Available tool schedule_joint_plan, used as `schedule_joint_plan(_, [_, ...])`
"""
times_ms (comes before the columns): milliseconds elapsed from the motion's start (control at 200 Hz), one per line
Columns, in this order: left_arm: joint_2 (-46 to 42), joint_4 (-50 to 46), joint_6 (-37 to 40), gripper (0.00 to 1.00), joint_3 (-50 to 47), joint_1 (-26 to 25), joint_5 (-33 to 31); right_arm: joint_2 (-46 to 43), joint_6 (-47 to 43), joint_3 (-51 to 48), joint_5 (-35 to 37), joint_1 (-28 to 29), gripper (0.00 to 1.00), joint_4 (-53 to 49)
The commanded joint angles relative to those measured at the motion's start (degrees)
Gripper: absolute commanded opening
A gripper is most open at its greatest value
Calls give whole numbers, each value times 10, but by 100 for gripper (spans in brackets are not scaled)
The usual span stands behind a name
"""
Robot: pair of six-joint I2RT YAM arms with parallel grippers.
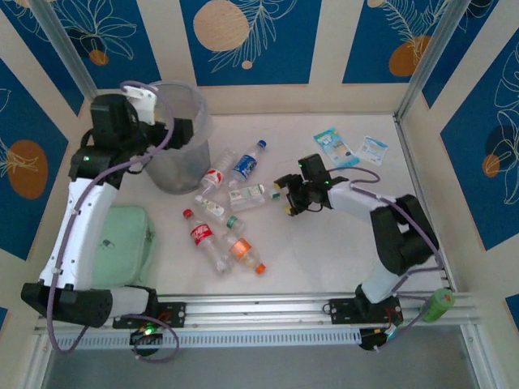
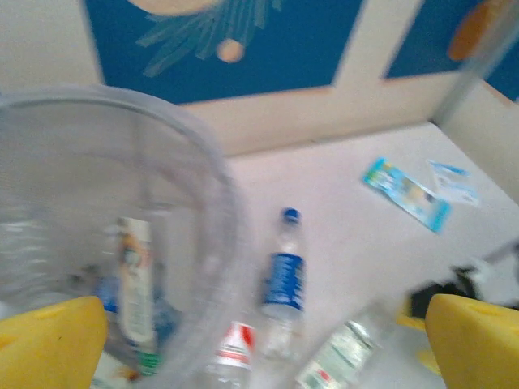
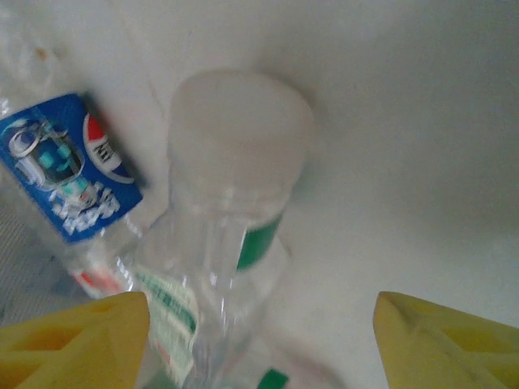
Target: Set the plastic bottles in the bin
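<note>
Between the yellow fingers of the right pincer (image 3: 261, 312) lies a clear plastic bottle with a green cap and a green-and-white label (image 3: 227, 203). Its cap points toward the wrist. The fingers stand apart on either side of its body, released, with bare counter showing on the right side and no grip on it. Just left of that pincer, beside the capped bottle, lies a crushed clear bottle with a blue label (image 3: 65, 170). Seen from above, this pincer sits low over the white counter (image 1: 340, 243), with more small clear bottles, red-labelled (image 1: 203, 237) and orange-labelled (image 1: 242, 250), lying nearer the arm bases on its left. The translucent greyish-white round plastic bin (image 1: 182, 158) stands well apart from it, far to its left. At that bin's rim hangs the left pincer (image 2: 259, 344), its yellow fingers spread wide and released, nothing between them. The bin's wall curves just below and left of it. Inside the bin lie bottles, one with a white-and-orange label (image 2: 134, 284).
</note>
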Motion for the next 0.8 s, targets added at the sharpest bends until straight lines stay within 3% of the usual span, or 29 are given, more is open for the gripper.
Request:
schedule_joint_plan(0, [-20,8,-24,100,-27,-50,-2,43,29,50,34,17,77,25])
schedule_joint_plan(135, [-39,29,-49,100,-78,-101,-13,94,25,94,39,23,78,9])
schedule_joint_plan(275, [-46,47,-68,100,-119,-115,-23,115,33,102,43,23,73,16])
schedule_joint_plan(460, [-32,58,-71,100,-121,-123,-22,110,20,103,51,21,56,-2])
schedule_joint_plan(680, [-18,60,-70,100,-100,-133,-21,34,-41,90,67,1,36,-47])
schedule_joint_plan(795, [-17,66,-81,100,-94,-137,-6,-35,-104,63,61,-27,31,-65])
